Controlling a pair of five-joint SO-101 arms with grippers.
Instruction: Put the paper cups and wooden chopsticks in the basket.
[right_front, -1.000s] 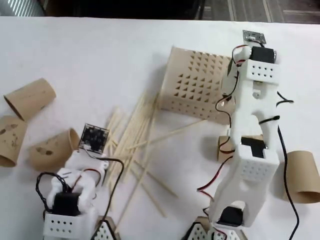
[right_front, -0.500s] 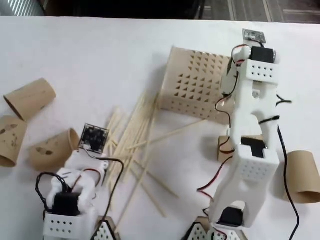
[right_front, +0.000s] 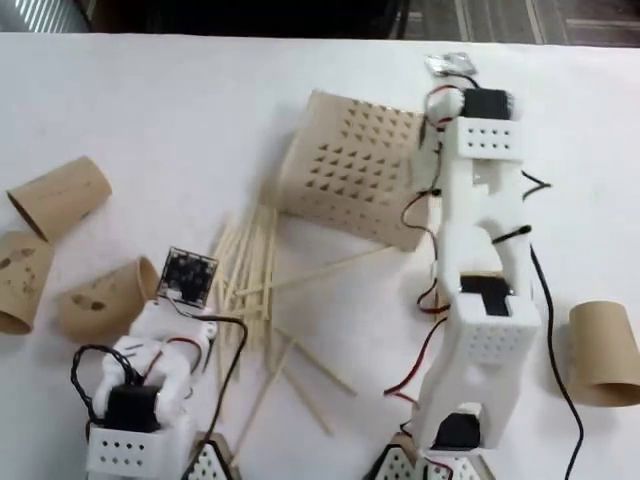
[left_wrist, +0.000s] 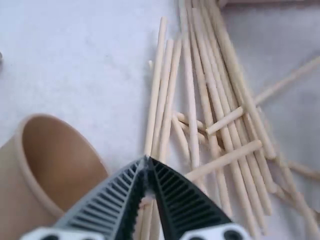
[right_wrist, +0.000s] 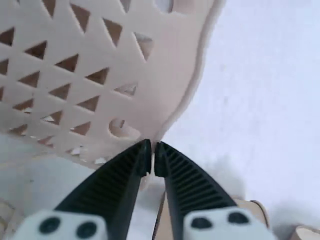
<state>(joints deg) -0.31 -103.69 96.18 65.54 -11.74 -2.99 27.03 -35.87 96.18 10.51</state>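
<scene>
At the far left of the white bench (right_front: 200, 100) three paper cups lie on their sides: one (right_front: 60, 195) farthest from the arms, a second (right_front: 20, 282) at the very edge, and a third (right_front: 105, 298) just beside the left arm (right_front: 140, 390). That arm sits low and near its base. Its jaws are closed with nothing between them, tips poised over the near ends of the wooden chopsticks (left_wrist: 210, 100), with the third cup's open mouth (left_wrist: 45, 165) right alongside. The chopsticks (right_front: 255, 270) lie loose in a fan on the bench, a few strays crossing them, reaching toward the basket (right_front: 350, 170). The basket lies tipped on its side, its perforated wall facing up. The right arm (right_front: 485, 260) stretches out along the basket's right side. Its jaws are all but closed, a sliver of gap between the tips, right at the basket's curved rim (right_wrist: 192, 75); whether they pinch it I cannot tell. Well to the right, a fourth cup (right_front: 600, 352) lies alone on its side.
</scene>
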